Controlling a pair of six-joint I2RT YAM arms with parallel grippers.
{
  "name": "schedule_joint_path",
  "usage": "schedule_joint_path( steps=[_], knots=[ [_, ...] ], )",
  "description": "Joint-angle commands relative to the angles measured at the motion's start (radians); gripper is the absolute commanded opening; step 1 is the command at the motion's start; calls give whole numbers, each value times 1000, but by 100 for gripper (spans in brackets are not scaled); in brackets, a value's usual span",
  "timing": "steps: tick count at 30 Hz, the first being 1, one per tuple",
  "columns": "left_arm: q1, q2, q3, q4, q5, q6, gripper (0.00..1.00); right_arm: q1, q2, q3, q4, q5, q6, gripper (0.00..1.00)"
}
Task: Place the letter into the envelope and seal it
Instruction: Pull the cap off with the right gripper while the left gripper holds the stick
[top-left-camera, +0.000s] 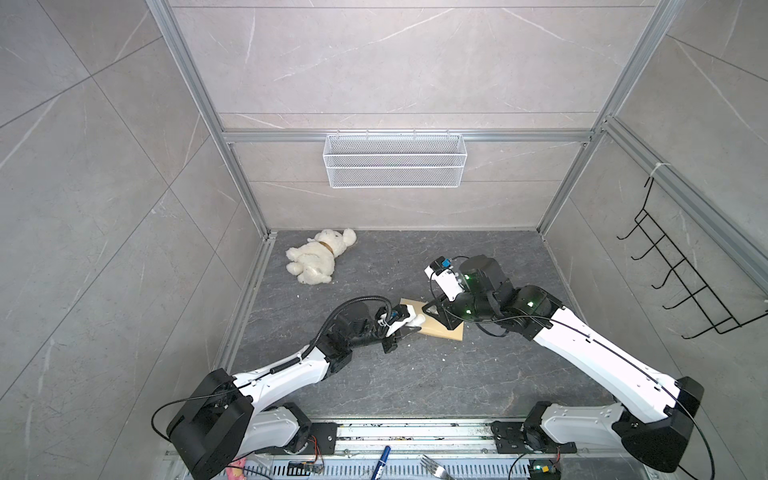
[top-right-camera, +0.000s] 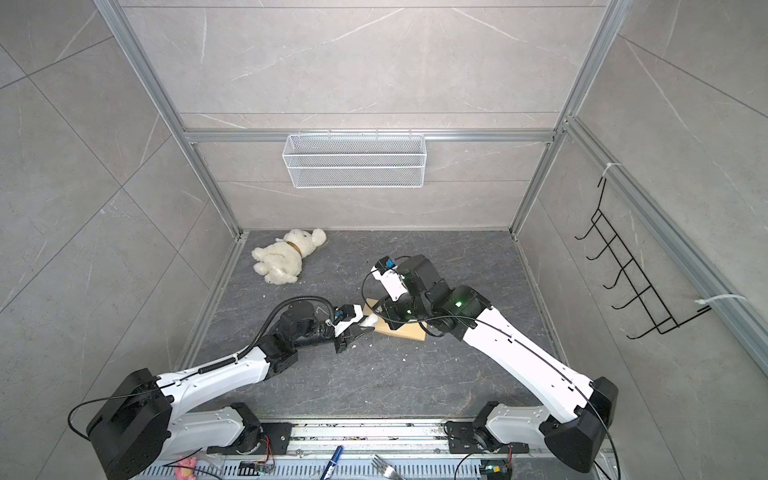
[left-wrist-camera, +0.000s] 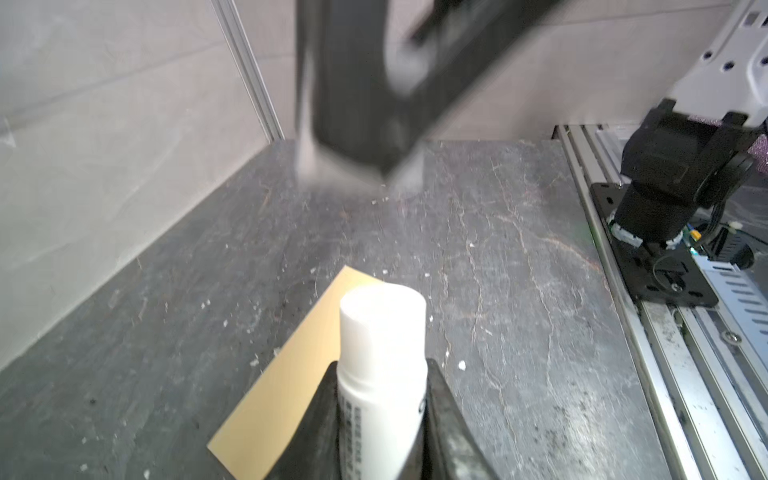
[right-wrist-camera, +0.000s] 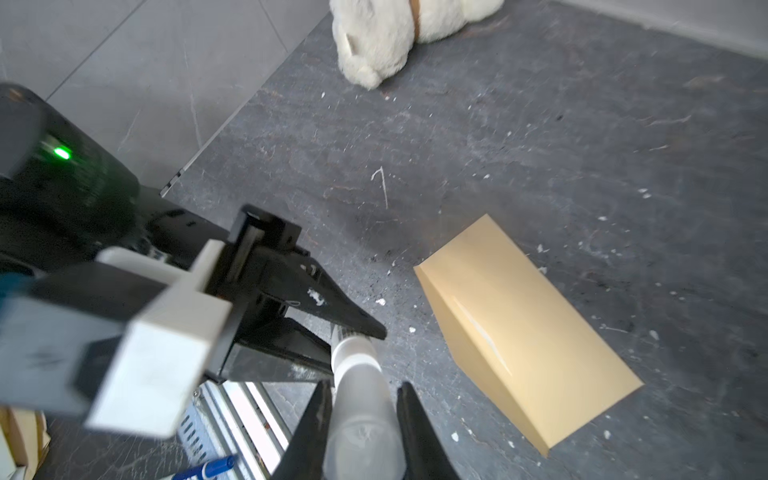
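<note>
The plain yellow-tan envelope (top-left-camera: 446, 330) (top-right-camera: 409, 331) (left-wrist-camera: 282, 374) (right-wrist-camera: 528, 324) lies flat on the dark table, one long edge creased. The letter is not in view. My left gripper (top-left-camera: 409, 326) (left-wrist-camera: 380, 365) is shut on a white glue stick (left-wrist-camera: 382, 332) (right-wrist-camera: 353, 347), which points over the envelope's near corner. My right gripper (top-left-camera: 434, 309) (right-wrist-camera: 365, 383) is shut on the stick's translucent cap (right-wrist-camera: 361, 415), in line with the stick's end. I cannot tell whether the cap is still on the stick. In the left wrist view the right gripper is a blur beyond the stick.
A white plush bear (top-left-camera: 320, 262) lies at the back left of the table. A white mesh basket (top-left-camera: 395, 160) hangs on the back wall and a black wire rack (top-left-camera: 685, 282) on the right wall. A blue pen (top-left-camera: 382, 457) and a fork (top-left-camera: 434, 465) lie on the front rail.
</note>
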Motion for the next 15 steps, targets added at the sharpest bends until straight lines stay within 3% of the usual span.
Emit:
schedule_joint_path(
  steps=[1,6,15],
  knots=[
    [3,-17,-9,-22,-15,19,0,-8,-37,45,-2,71,-14,4],
    [3,-43,-15,-13,-43,3,0,-54,-9,65,-34,180,6,5],
    [2,-87,-19,40,-83,-62,0,-286,162,79,-79,252,11,6]
  ],
)
